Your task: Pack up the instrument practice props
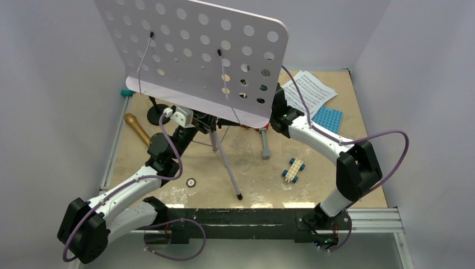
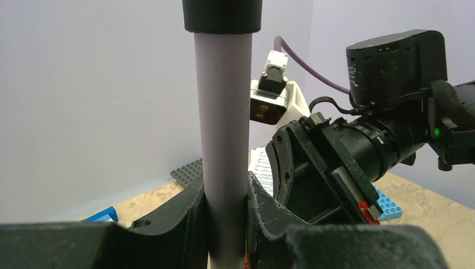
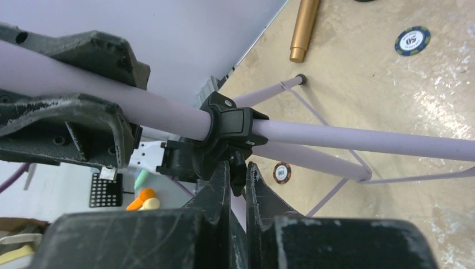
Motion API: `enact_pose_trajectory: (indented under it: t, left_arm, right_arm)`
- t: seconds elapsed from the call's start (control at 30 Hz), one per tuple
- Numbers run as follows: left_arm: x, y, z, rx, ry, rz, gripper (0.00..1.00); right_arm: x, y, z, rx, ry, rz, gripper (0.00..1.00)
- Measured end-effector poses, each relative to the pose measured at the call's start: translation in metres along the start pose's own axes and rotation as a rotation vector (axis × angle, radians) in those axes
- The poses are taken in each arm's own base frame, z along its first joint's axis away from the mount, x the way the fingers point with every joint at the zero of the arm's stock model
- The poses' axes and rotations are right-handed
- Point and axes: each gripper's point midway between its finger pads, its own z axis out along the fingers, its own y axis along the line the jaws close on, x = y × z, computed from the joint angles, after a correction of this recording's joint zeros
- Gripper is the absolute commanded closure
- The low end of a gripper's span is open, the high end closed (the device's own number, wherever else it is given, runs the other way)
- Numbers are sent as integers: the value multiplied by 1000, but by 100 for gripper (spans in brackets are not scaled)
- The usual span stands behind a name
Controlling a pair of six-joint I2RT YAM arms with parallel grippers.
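Left hand (image 2: 226,221) gripping music stand (image 2: 224,106), right hand (image 3: 238,185) pinching knob (image 3: 239,161)

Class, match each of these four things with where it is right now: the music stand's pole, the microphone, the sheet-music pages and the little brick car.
Things:
1. pole
2. microphone
3. sheet-music pages
4. brick car

Places:
A. beside the blue baseplate, far right of the table
B. clamped in the left gripper
C. lying flat near the table's left side
D. by itself, right of the stand's near leg

Pairs: 1-B, 2-C, 3-A, 4-D
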Motion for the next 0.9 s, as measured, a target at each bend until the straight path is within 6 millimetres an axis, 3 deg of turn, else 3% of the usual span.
enact_pose_trajectory:
  t: [0.2, 0.43, 0.67, 0.87, 0.9]
  left_arm:
    - [1, -1, 0, 0, 3, -3, 100]
    - [1, -1, 1, -6, 9, -7, 100]
    - [1, -4, 3, 5, 10, -9, 100]
    - [3, -5, 5, 7, 13, -15, 100]
    - [4, -5, 5, 8, 14, -16, 100]
  right_arm:
    - [3, 0, -3, 0, -145, -261, 100]
    - [6, 4, -3, 143, -391, -901, 100]
    - [10, 5, -10, 418, -531, -1507, 100]
    - [10, 2, -16, 611, -552, -1782, 100]
    - [11, 2, -17, 626, -550, -1794, 90]
